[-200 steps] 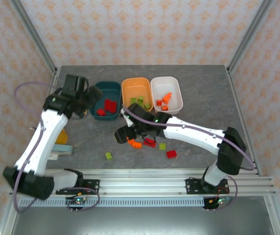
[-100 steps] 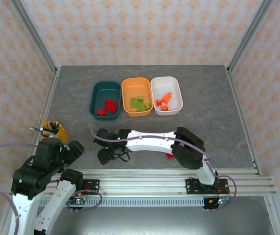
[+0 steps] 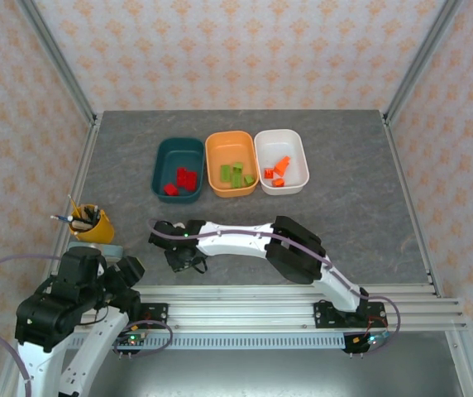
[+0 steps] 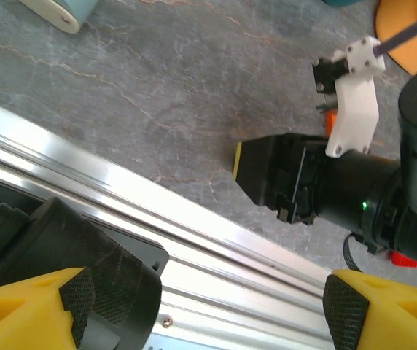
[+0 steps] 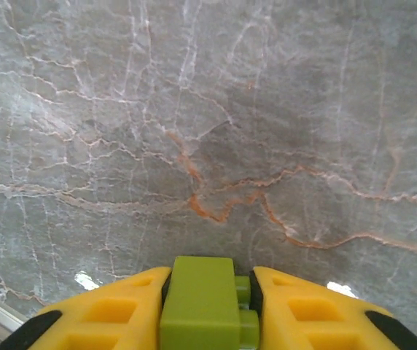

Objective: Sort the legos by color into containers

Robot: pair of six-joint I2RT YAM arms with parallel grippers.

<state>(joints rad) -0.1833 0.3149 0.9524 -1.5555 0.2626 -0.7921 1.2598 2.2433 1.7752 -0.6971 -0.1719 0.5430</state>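
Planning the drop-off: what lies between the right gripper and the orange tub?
Bare table, by the top view, from the right gripper, holding a green lego, to the orange tub.

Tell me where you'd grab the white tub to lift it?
Probably take the white tub by its right long rim, coming straight down, one finger inside and one outside. That wall is a thin upright lip, the orange bricks sit nearer the middle, and the orange tub stands close beside the left side, leaving little room there.
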